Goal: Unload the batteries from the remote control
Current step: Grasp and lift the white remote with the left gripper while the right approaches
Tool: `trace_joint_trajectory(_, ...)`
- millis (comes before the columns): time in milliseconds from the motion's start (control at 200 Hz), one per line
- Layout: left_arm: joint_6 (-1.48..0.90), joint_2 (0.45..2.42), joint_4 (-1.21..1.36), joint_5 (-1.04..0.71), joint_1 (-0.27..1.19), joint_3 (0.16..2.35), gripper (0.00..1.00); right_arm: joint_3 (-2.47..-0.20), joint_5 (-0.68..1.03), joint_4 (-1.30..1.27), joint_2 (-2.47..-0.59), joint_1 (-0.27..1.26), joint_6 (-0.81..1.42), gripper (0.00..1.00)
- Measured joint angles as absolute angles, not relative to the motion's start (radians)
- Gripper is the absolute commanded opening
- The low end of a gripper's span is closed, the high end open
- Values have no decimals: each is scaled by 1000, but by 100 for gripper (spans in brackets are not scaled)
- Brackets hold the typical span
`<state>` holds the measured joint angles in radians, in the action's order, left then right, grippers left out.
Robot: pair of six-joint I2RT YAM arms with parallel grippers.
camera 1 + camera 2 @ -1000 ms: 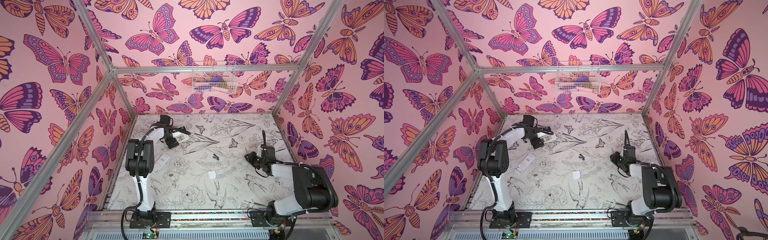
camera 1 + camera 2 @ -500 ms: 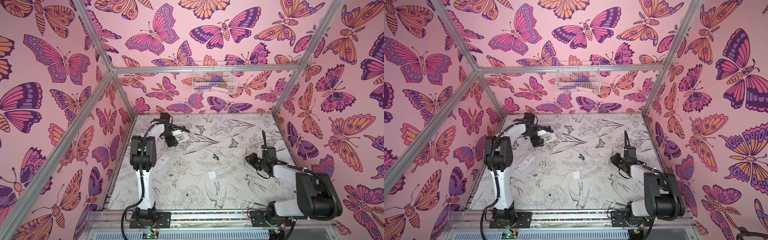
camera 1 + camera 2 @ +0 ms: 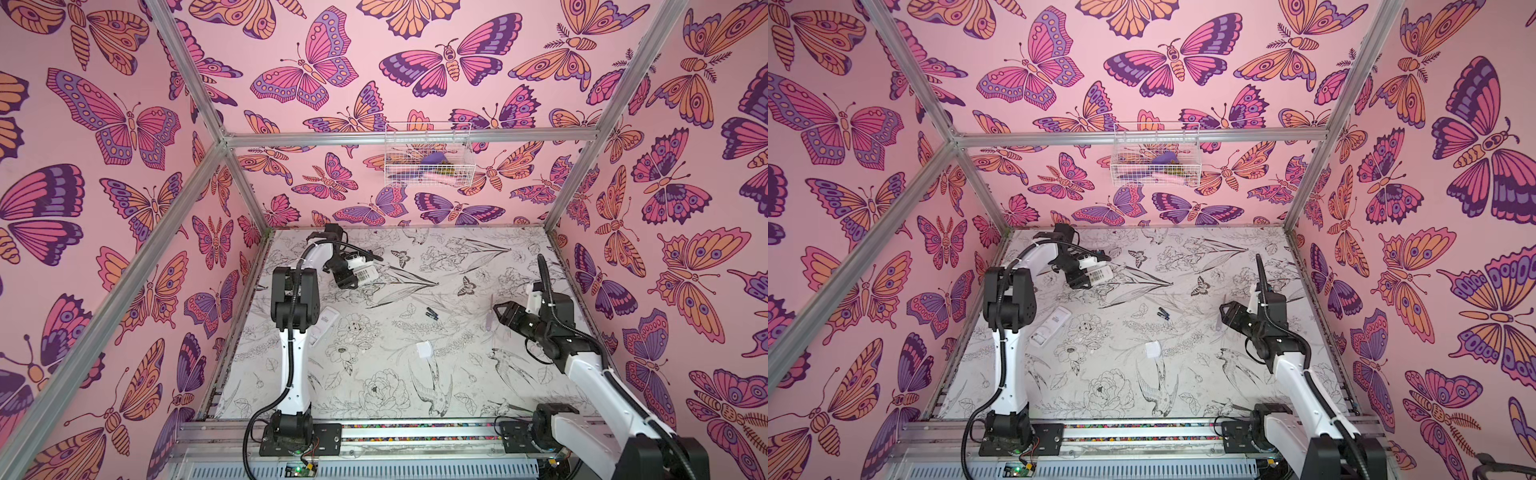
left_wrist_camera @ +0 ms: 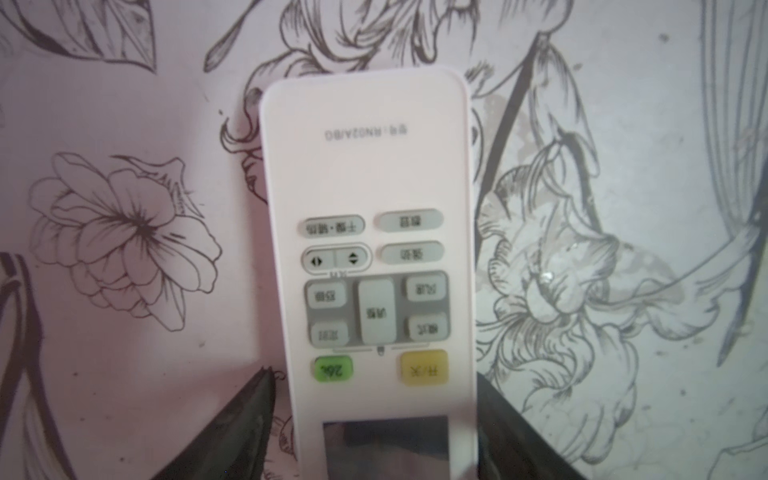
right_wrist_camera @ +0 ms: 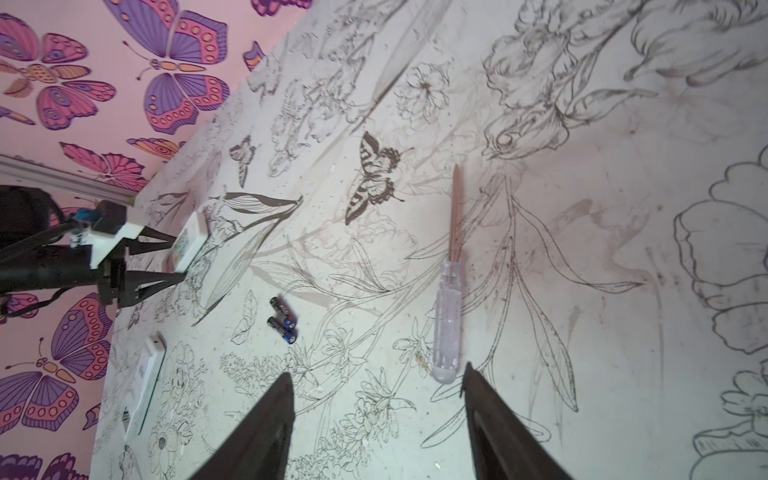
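Two black batteries (image 3: pixel 432 313) (image 3: pixel 1163 313) (image 5: pixel 282 318) with blue ends lie side by side mid-table. A white remote control (image 4: pixel 370 199) (image 3: pixel 365 272) (image 3: pixel 1101 273) lies buttons up at the back left, between the fingers of my left gripper (image 4: pixel 374 372) (image 3: pixel 368 270) (image 3: pixel 1100 272). One finger is against its side, and a narrow gap shows at the other. My right gripper (image 5: pixel 377 369) (image 3: pixel 498 311) (image 3: pixel 1224 313) is open over the right of the table with nothing between its fingers. Both top views place it to the right of the batteries.
A clear-handled screwdriver (image 5: pixel 446 324) lies on the table just ahead of the right fingertips. A second white remote (image 3: pixel 324 326) (image 3: pixel 1052 326) (image 5: pixel 145 382) lies by the left arm. A small white cover plate (image 3: pixel 424 349) (image 3: pixel 1153 349) sits mid-table. A wire basket (image 3: pixel 428 160) hangs on the back wall.
My right gripper's jaws have spread apart. The left jaws have drawn in around the remote, and the left arm's elbow has shifted toward the back.
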<state>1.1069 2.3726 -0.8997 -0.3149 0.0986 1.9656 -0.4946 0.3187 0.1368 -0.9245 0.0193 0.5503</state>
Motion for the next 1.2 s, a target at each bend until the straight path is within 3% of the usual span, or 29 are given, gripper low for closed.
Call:
trace_joint_trajectory(70, 1106, 2373, -904, -324, 99, 1965, 45, -505, 318, 162, -878, 40, 526, 61)
trace_joint_trajectory(230, 1093, 2370, -908, -339, 99, 1958, 41, -562, 293, 213, -821, 123, 422, 60)
trace_joint_trajectory(516, 1039, 2241, -930, -392, 129, 1790, 40, -607, 144, 227, -836, 426, 125, 62)
trace_joint_trajectory(902, 886, 1834, -952, -540, 262, 1578, 41, -638, -138, 107, -1069, 946, -514, 65)
trace_joint_trajectory(1202, 870, 1694, -1029, -546, 425, 1425, 41, -610, -326, -105, -1174, 1064, -884, 65)
